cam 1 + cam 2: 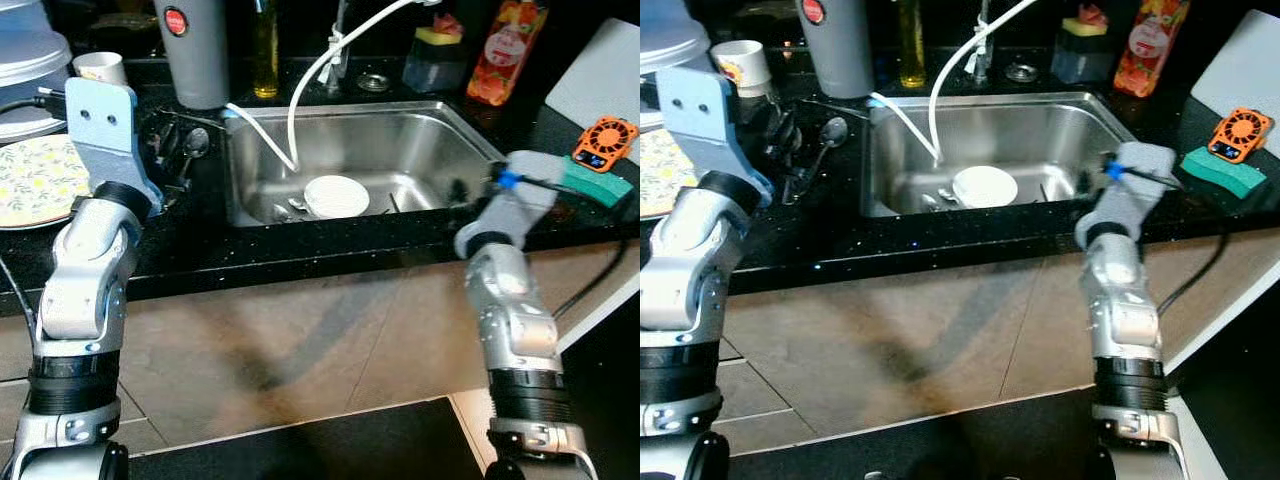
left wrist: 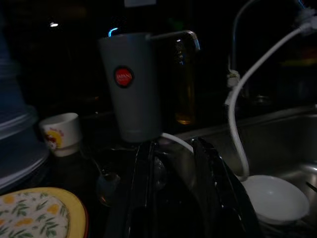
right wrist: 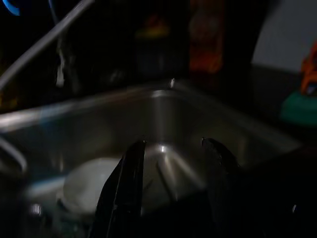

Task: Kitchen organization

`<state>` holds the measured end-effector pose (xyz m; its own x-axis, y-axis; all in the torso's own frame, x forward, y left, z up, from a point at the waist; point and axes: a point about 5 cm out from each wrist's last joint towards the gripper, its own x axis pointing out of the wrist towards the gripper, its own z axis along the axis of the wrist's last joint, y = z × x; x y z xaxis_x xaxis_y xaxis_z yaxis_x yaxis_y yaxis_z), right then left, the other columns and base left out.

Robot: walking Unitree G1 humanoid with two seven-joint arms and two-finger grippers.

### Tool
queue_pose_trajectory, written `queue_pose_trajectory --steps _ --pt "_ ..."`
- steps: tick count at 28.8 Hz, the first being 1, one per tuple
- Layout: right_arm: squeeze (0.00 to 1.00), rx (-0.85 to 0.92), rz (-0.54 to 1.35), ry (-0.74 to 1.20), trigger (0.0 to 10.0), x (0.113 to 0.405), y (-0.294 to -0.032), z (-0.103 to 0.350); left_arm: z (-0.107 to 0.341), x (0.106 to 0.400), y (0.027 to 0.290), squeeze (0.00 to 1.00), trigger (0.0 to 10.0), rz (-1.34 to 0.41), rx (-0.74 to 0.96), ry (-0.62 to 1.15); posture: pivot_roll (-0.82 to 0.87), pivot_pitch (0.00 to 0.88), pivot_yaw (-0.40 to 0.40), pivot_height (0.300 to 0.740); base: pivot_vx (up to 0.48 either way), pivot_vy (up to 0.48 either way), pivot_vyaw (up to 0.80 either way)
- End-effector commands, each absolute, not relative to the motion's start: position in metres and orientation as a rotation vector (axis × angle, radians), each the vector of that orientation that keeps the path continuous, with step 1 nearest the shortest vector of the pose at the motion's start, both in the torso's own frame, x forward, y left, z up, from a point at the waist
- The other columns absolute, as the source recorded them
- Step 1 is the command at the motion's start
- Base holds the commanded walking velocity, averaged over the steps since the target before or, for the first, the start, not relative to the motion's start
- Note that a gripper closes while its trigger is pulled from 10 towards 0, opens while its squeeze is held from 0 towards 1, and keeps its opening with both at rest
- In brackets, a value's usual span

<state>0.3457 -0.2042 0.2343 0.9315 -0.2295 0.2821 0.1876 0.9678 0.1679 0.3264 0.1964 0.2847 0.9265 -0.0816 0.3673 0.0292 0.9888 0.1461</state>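
A black speckled counter [image 1: 300, 255] holds a steel sink [image 1: 400, 130] at its centre. At ten o'clock from the sink stands a grey tumbler [image 1: 195, 50], with a small printed cup [image 1: 100, 68] farther toward nine. A yellow floral plate [image 1: 35, 180] lies at nine o'clock. A spoon [image 1: 195, 145] rests just beside the sink's nine o'clock rim. At eleven stands an oil bottle [image 1: 265, 50]; at one, an orange bottle [image 1: 505, 50]. At three lie a green sponge [image 1: 600, 185] and an orange fan [image 1: 605, 143].

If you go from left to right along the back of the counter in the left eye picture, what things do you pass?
White cup → grey tumbler → yellow oil bottle → sponge holder → orange juice bottle → white cutting board.
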Motion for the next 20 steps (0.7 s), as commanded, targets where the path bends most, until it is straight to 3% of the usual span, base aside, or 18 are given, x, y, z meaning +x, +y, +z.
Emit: queue_pose_trajectory --steps 1,20 --pt "0.00 0.161 -0.225 -0.394 10.0 0.3423 -0.2042 0.2490 0.2916 0.3282 0.1849 0.00 10.0 -0.069 0.141 -0.415 0.13 0.069 -0.041 0.740 0.000 0.000 0.00" --pt "0.00 0.168 -0.191 -0.447 10.0 0.3388 -0.1963 0.2518 0.2877 0.3312 0.1890 0.00 10.0 0.003 0.162 -0.393 0.11 0.063 -0.037 0.740 0.000 0.000 0.00"
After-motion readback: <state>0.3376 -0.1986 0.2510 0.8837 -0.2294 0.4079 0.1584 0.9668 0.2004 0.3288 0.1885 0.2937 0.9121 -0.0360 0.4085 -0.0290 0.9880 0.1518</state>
